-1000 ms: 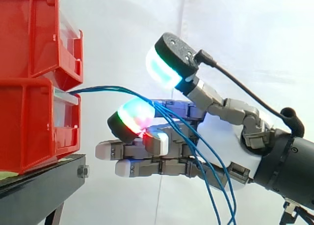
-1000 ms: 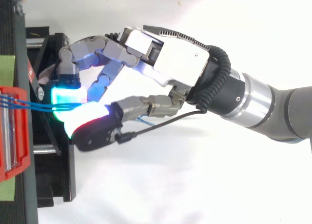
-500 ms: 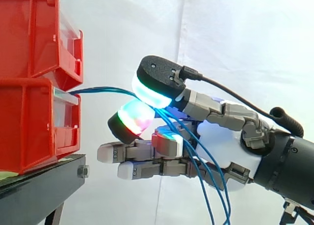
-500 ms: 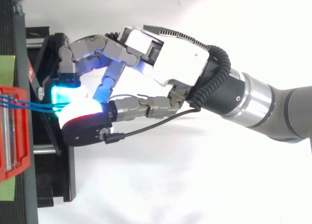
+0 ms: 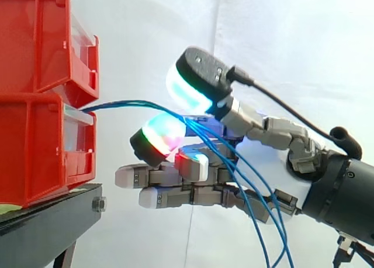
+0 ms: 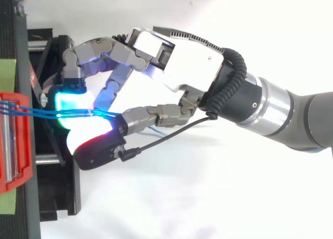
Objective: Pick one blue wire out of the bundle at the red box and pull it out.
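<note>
A bundle of thin blue wires (image 5: pixel 123 104) leaves the front of the lower red box (image 5: pixel 35 151) and runs right, then drops past the palm. In the top view the wires (image 6: pixel 31 112) cross from the red box (image 6: pixel 13 145) to the fingers. My hand (image 5: pixel 269 169) reaches in from the right, level with the wires. One curled finger's glowing pad (image 5: pixel 160 136) sits just under the wires. The thumb's pad (image 5: pixel 187 90) hangs above them with a visible gap. The other fingers lie straight below. Nothing is pinched.
A second red box (image 5: pixel 35 40) is stacked on the lower one, both on a black stand (image 5: pixel 47 227). Green tape (image 6: pixel 8 75) marks the stand's top. A white curtain hangs behind, with free room to the right and below the hand.
The thumb came down close onto the wires and the curled finger's pad, then lifted away again. The wires now fan out a little wider below the palm.
</note>
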